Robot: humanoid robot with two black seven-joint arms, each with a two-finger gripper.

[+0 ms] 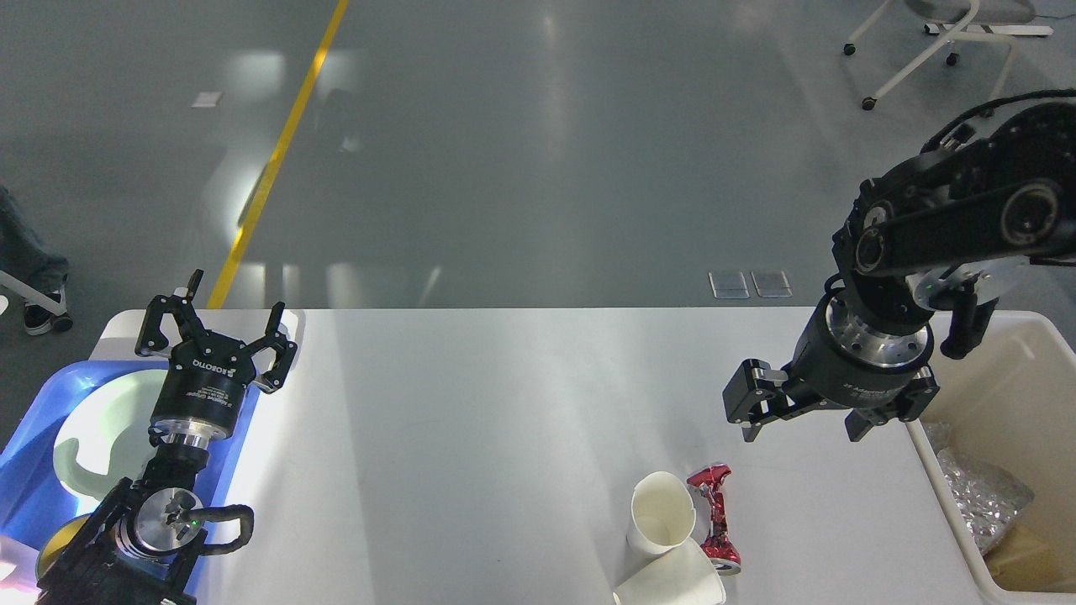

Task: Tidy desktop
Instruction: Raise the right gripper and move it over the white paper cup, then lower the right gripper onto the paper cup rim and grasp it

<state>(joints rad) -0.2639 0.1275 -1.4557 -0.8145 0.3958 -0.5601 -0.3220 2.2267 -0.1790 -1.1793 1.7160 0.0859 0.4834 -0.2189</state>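
Desktop clutter is what remains to be dealt with: on the large white rounded-corner desk (471, 420), near its front edge, two white paper cups are seen, one (661, 514) standing upright with its mouth turned up toward the camera, the other (672, 581) lying on its side just below it and partly cut off by the frame. A crushed red drink can (714, 519) lies touching the right side of the cups.

The step in hand is judged to be an approach toward this litter. The right pincer (803, 416) is held above the desk, up and to the right of the can and apart from it, with its jaws spread and nothing between them. Just to its right stands the beige plastic bin (1021, 395), where silvery crumpled material is already seen.

The left pincer (217, 332) is held with its jaws apart and empty, over the far edge of a blue plastic tray (38, 437) that carries a pale green plate (92, 428); it lies well apart from the litter.

For the next move, a descent down and to the left is called for, so that the spread jaws are brought around the can or a cup rim before being closed. Care would be needed, since the can rests against the cups and these could tip or roll when nudged.
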